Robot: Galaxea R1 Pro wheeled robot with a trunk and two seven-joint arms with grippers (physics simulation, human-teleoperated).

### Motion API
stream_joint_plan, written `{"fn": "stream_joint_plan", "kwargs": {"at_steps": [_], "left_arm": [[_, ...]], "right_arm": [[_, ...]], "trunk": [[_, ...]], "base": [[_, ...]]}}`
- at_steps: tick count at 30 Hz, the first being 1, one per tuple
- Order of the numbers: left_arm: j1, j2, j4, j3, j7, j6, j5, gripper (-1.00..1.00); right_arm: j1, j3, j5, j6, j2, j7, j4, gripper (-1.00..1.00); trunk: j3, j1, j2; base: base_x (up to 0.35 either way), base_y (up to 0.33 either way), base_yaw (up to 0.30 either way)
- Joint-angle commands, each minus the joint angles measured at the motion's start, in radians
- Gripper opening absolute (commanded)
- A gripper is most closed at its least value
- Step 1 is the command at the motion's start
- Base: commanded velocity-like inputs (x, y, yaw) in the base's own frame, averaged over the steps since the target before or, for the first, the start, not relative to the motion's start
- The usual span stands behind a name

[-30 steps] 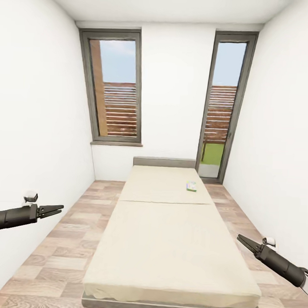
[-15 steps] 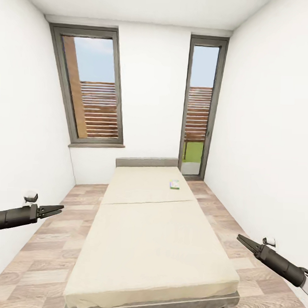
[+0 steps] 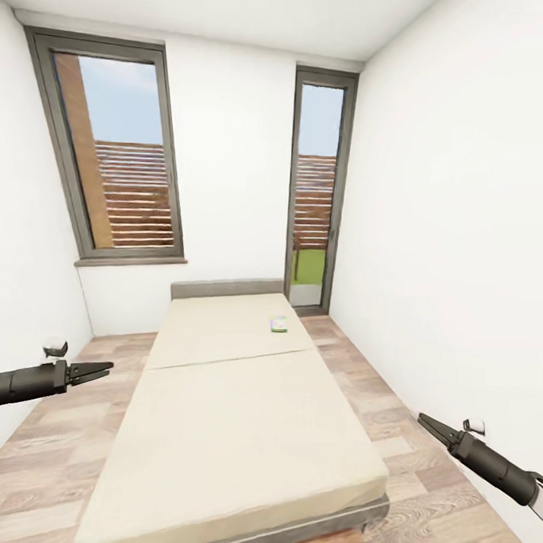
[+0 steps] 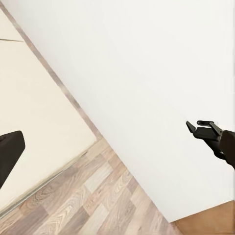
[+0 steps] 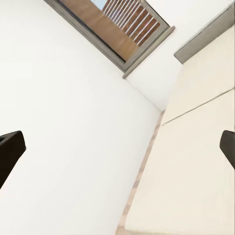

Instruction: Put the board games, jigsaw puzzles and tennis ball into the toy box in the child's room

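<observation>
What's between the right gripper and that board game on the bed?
In the head view, only wood floor and bare mattress of the bed lie between the right gripper and the board game.

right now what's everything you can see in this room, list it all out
bed: one, plain beige mattress with a low grey headboard, running from the near floor to the far wall
board game: one, small flat box with a white and green cover, lying on the bed's far half toward its right edge
windows: two, grey frames, in the far wall; the right one is tall and narrow, reaching the floor
floor: wood planks, on both sides of the bed
walls: white, all round
left gripper: one, dark, held over the floor left of the bed, holding nothing
right gripper: one, dark, held over the floor right of the bed, holding nothing
</observation>
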Motion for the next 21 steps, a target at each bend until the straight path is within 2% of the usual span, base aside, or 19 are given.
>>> {"fn": "stream_joint_plan", "kwargs": {"at_steps": [1,9,21], "left_arm": [[0.000,-0.001,-0.001,0.002,-0.007,0.010,-0.007,1.00],[0.000,-0.005,-0.001,0.001,-0.007,0.010,-0.008,1.00],[0.001,-0.008,0.000,0.001,-0.007,0.010,-0.007,1.00]], "right_arm": [[-0.001,-0.005,0.004,0.011,0.000,0.003,0.001,1.00],[-0.001,-0.005,0.004,0.010,0.002,-0.001,0.001,1.00],[-0.001,-0.005,0.004,0.005,0.004,-0.022,0.001,1.00]], "trunk": [[0.000,0.000,-0.001],[0.004,0.000,-0.001],[0.009,0.000,-0.001]], "base": [[0.045,-0.044,-0.278],[0.100,-0.096,-0.278],[0.195,-0.193,-0.278]]}}
